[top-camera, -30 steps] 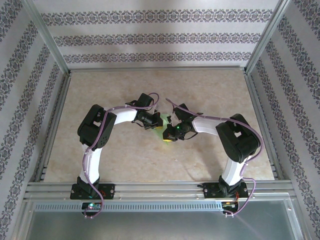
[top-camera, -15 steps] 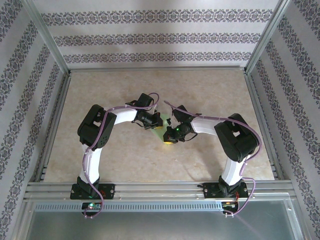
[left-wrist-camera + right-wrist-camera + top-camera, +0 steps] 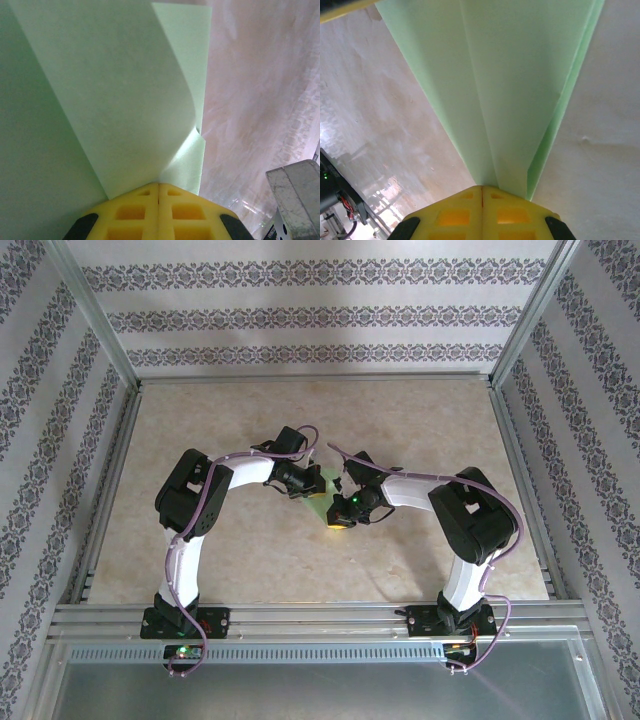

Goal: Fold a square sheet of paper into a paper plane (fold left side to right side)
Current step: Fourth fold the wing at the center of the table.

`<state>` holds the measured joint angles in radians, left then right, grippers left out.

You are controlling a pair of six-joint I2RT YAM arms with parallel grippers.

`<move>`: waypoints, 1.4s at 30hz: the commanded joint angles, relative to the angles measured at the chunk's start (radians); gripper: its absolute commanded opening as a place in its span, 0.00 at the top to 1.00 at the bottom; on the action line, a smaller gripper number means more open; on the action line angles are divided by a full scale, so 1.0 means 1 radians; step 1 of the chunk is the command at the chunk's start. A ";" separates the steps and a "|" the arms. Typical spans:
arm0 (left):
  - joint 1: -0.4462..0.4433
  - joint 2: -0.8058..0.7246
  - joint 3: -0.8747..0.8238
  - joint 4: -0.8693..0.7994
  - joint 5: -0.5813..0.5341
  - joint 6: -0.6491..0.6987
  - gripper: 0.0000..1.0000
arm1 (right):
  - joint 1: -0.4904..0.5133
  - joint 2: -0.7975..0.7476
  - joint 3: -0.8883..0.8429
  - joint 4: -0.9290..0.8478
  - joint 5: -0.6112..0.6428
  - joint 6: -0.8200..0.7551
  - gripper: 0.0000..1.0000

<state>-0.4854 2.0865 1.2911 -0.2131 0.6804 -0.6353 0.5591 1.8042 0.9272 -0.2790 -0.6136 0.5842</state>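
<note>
The square sheet of paper [image 3: 318, 503] is light green, folded into layers, and lies small between my two grippers at mid-table. In the left wrist view the paper [image 3: 115, 100] rises as a curled flap that narrows into the seam of my left gripper [image 3: 159, 186], whose yellow fingers are shut. My right gripper [image 3: 482, 189] is also shut, and long creased panels of the paper [image 3: 520, 75] run out from its tips. From above, the left gripper [image 3: 316, 483] and right gripper [image 3: 336, 519] nearly touch over the paper.
The beige marbled table [image 3: 420, 420] lies open all round the arms, fenced by aluminium rails and patterned walls. A grey metal part [image 3: 295, 195] sits at the lower right of the left wrist view. A yellow finger [image 3: 340, 7] of the left gripper shows beyond the paper.
The right arm's wrist has shifted slightly toward the left gripper. The paper and the left arm stay where they were.
</note>
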 commanded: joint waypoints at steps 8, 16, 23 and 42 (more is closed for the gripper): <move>-0.010 0.069 -0.011 -0.100 -0.066 0.023 0.96 | 0.012 0.022 -0.007 -0.070 0.026 -0.035 1.00; -0.009 0.074 -0.009 -0.104 -0.068 0.025 0.96 | 0.014 0.030 -0.028 -0.091 0.028 -0.043 1.00; -0.010 0.073 -0.012 -0.108 -0.074 0.025 0.96 | 0.018 0.027 -0.061 -0.089 0.016 -0.039 1.00; -0.009 0.078 -0.011 -0.117 -0.082 0.022 0.97 | 0.029 -0.055 -0.162 -0.093 -0.041 -0.041 1.00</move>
<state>-0.4919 2.0937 1.2964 -0.2375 0.7151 -0.6346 0.5610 1.7470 0.8215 -0.2127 -0.6353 0.5610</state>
